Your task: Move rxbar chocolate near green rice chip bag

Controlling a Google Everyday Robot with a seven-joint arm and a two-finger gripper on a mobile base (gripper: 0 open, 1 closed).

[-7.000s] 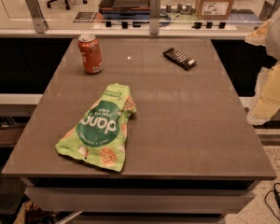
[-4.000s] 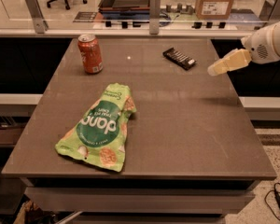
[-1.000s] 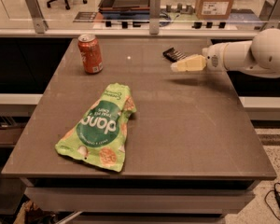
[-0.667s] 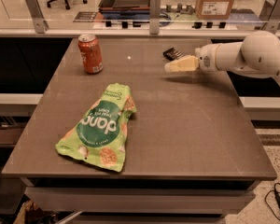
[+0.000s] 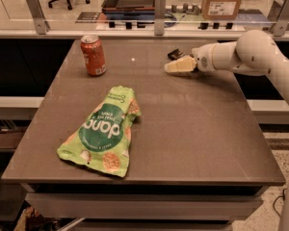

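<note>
A robot's cream-coloured gripper (image 5: pixel 179 65) hovers low over the far right part of a grey-brown table (image 5: pixel 197 134), in the upper right of the frame, its white arm (image 5: pixel 253 52) entering from the right edge. Whether the gripper is spread or closed cannot be told from this angle. Just behind its tip, a dark corner of the rxbar chocolate (image 5: pixel 174 54) shows on the tabletop, the rest of the bar hidden by the gripper, and whether the two touch cannot be told. The green rice chip bag (image 5: pixel 103 129) lies flat at lower left of centre, well apart from the bar, its lettering upside down to the camera. An orange soda can (image 5: pixel 93 56) stands upright near the table's far left corner, in the upper left of the frame. A cardboard box (image 5: pixel 223 1) sits beyond the table, along the top edge.
</note>
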